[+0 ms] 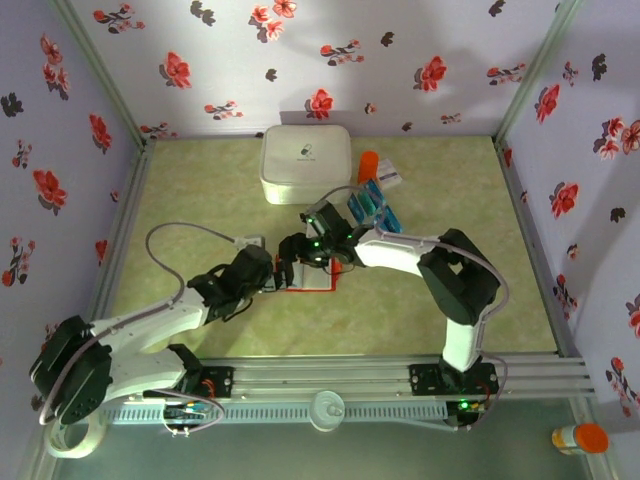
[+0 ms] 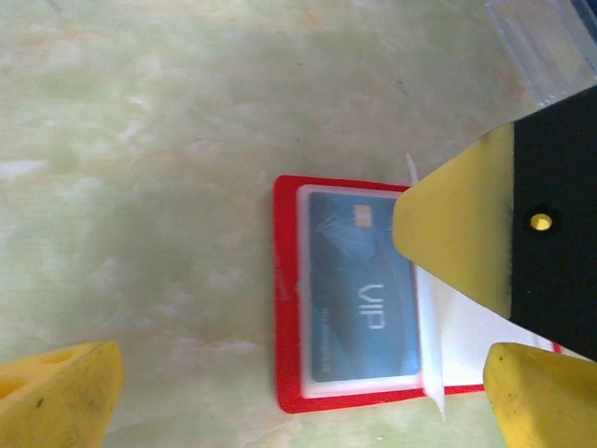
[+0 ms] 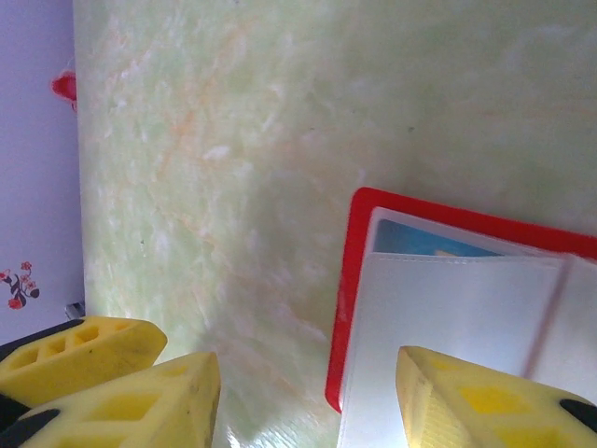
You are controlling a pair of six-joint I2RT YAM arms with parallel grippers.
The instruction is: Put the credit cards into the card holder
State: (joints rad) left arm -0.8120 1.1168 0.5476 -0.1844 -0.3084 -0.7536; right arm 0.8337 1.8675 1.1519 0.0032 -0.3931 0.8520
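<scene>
The card holder [image 1: 318, 281] lies open on the table between my two grippers, red with pale clear sleeves inside. One teal-blue credit card [image 2: 359, 289] marked VIP sits in a sleeve of the card holder [image 2: 284, 308]. More credit cards [image 1: 373, 207] lie in rows on a clear sheet behind it. My left gripper [image 2: 303, 378] hovers over the holder's near edge, open wide with nothing between its fingers. My right gripper [image 3: 308, 392] is open too, and one of its fingers [image 3: 466, 397] rests over a loose white sleeve page [image 3: 448, 317] of the card holder [image 3: 347, 280].
A big white rounded box [image 1: 305, 163] stands at the back. Beside it are an orange object [image 1: 368, 162] and a small white printed packet [image 1: 389, 179]. The clear sheet's corner [image 2: 546, 37] is near the holder.
</scene>
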